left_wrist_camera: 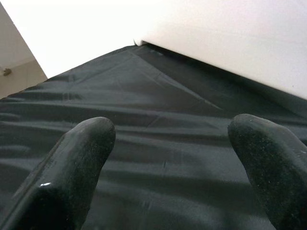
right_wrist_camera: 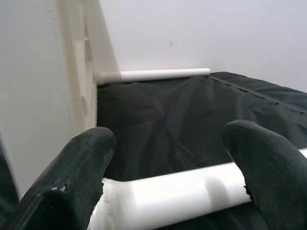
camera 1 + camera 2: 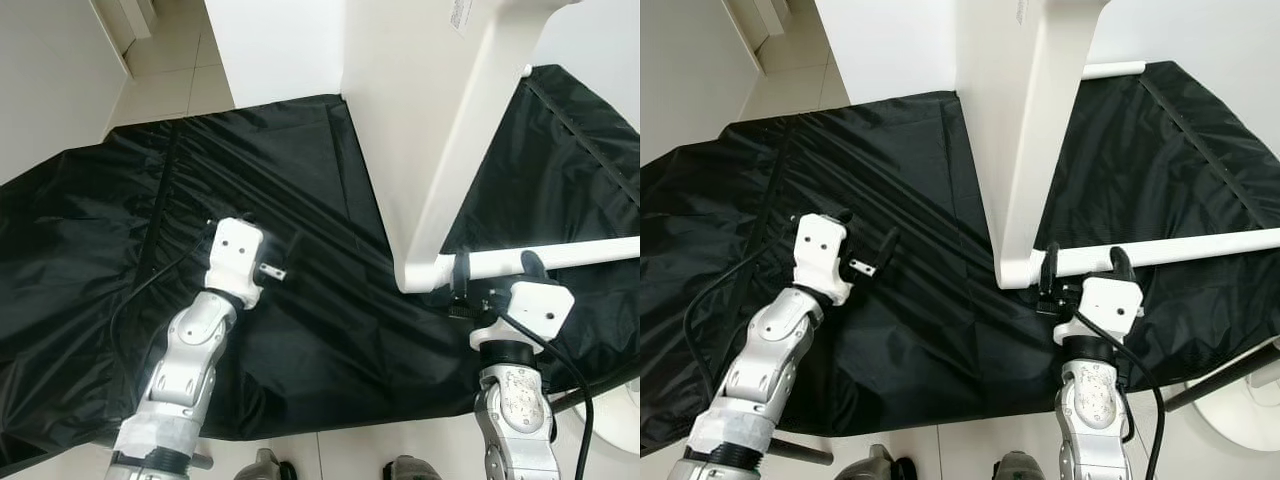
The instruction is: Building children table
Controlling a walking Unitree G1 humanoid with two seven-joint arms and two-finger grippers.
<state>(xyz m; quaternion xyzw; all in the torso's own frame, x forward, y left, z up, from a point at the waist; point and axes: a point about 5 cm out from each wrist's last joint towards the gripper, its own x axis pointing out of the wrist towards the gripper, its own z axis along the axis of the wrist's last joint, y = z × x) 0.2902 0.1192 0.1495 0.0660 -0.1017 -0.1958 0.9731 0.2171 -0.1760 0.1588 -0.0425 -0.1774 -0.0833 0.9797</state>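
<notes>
Your right gripper [image 3: 1078, 268] sits at the near corner of the white table frame [image 3: 1025, 150], its two black fingers spaced apart along the white tube [image 3: 560, 256] that runs away to its right. In the right wrist view the tube [image 2: 182, 190] lies across the gap between the fingers [image 2: 268, 163]; they stand wide apart and I cannot tell whether either pad touches, so log the hand as open, its fingers spaced along the tube and not clamped. Just to the left of that gripper the frame's upright white panel rises, and beyond it a second white tube [image 2: 153, 74] lies across the far side of the sheet. Your left gripper [image 3: 272, 250] is well apart to the left of the frame, held low over the black sheet [image 3: 300, 330] with nothing between its fingers [image 1: 72, 167]; they are spread wide, so it is open too. A black cable [image 3: 140, 290] loops from the left wrist down beside the silver forearm. The sheet lies wrinkled over a table top above pale floor tiles [image 3: 180, 70], and a white wall [image 3: 270, 40] stands behind its far edge, ahead of both hands.
</notes>
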